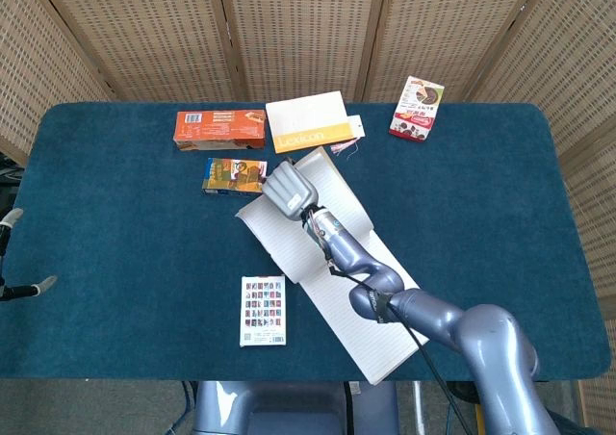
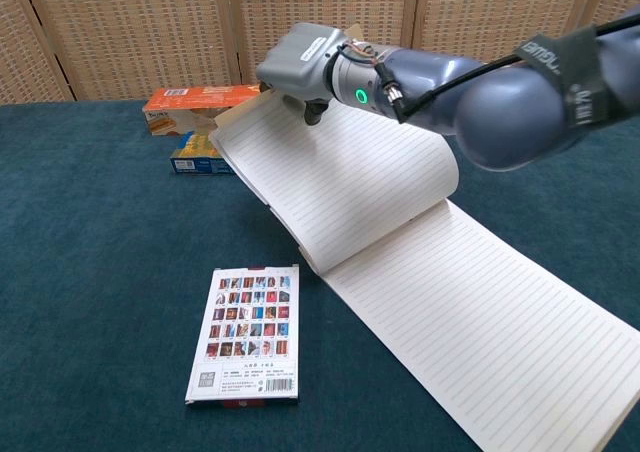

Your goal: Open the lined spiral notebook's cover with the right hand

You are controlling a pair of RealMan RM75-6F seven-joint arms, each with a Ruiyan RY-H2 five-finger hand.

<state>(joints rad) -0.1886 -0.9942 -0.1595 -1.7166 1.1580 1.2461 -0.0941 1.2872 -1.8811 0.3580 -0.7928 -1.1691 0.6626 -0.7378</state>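
The right robot hand (image 1: 286, 190) (image 2: 303, 65) is over the far-left part of the lined spiral notebook (image 1: 327, 262) (image 2: 440, 302). Its fingers curl down onto the raised cover (image 2: 330, 177), holding its top edge; the exact grip is hidden under the palm. The cover bends in an arch from the hand down to the spine, with its lined inner side facing up. The open notebook lies diagonally on the blue desk (image 1: 115, 233), reaching to the near edge. Just left of it lies a card of small pictures (image 1: 263, 310) (image 2: 245, 334). Beyond the hand are a small colourful box (image 1: 234, 175), an orange box (image 1: 219, 129), a Lexicon booklet (image 1: 308, 122) and a snack packet (image 1: 417, 108). Of the left robot hand (image 1: 14, 262), only fingertips show at the frame edge, spread wide open and empty.
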